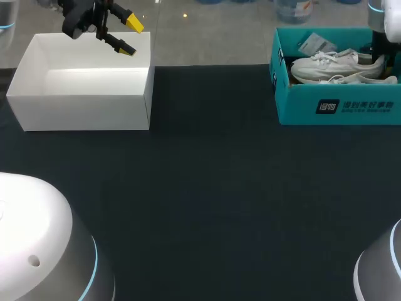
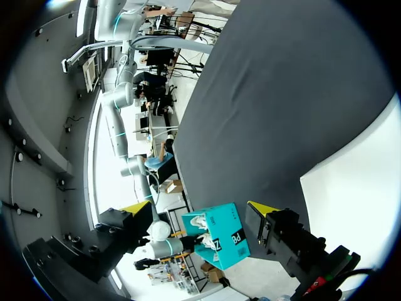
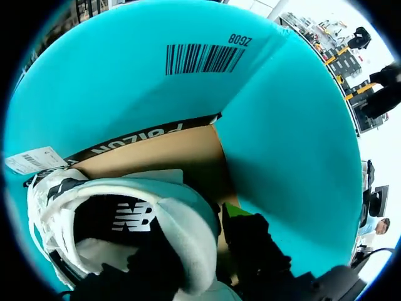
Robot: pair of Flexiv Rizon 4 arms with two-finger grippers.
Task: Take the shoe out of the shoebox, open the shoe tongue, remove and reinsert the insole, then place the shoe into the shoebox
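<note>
Dark table point(image 1: 207, 188) w/ white box point(image 1: 81, 103) at L, teal shoebox point(image 1: 338, 108) at R, white shoe point(image 1: 332, 63) inside it.
R gripper point(image 3: 191, 237) is down in the shoebox right at the shoe heel; grip can't be told from these views. L gripper point(image 1: 130, 37) hangs over the white box's far edge, well apart from the shoebox, fingers wide apart, holding nothing.

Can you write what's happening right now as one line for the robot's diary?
left gripper: open, at white box far side | right gripper: at shoe heel inside shoebox | shoe back in
</note>
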